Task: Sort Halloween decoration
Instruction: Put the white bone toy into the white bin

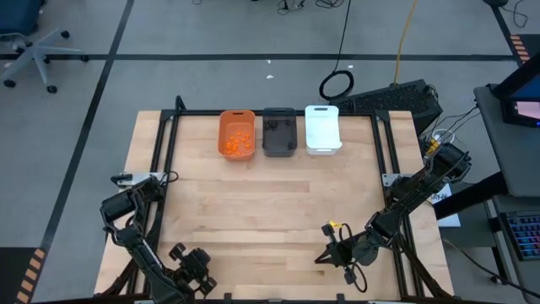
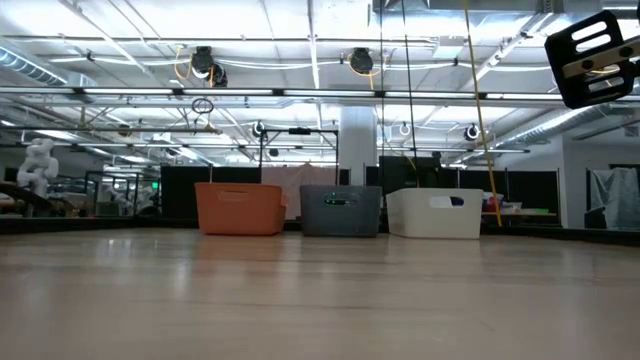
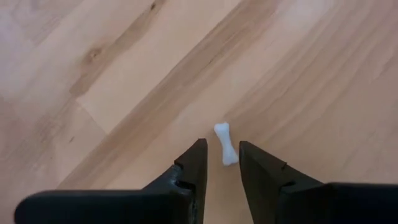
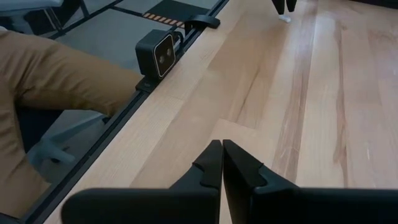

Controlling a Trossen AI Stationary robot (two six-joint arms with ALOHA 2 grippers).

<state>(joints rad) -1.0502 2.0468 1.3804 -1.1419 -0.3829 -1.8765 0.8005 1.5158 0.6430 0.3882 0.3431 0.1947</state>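
Note:
A small white bone-shaped stick [image 3: 225, 143] of the Halloween decoration lies flat on the wooden table, close to its near edge. My left gripper [image 3: 222, 144] points steeply down over it, open. Its two dark fingers stand on either side of the stick's lower end, and I see a gap on each side. In the high view this gripper [image 1: 196, 272] is at the near left. My right gripper [image 4: 222, 147] is shut and holds nothing, low over the table at the near right [image 1: 327, 253]. From the right wrist view, the left fingers [image 4: 285, 6] and the stick [image 4: 285, 18] show far off.
Three bins stand in a row at the far edge: orange [image 1: 237, 133] with orange pieces inside, dark grey [image 1: 279, 132], white [image 1: 322, 128]. Bare wood lies between them and the arms. A small camera [image 4: 158, 55] sits on the near edge, with a person's leg [image 4: 62, 84] beyond it.

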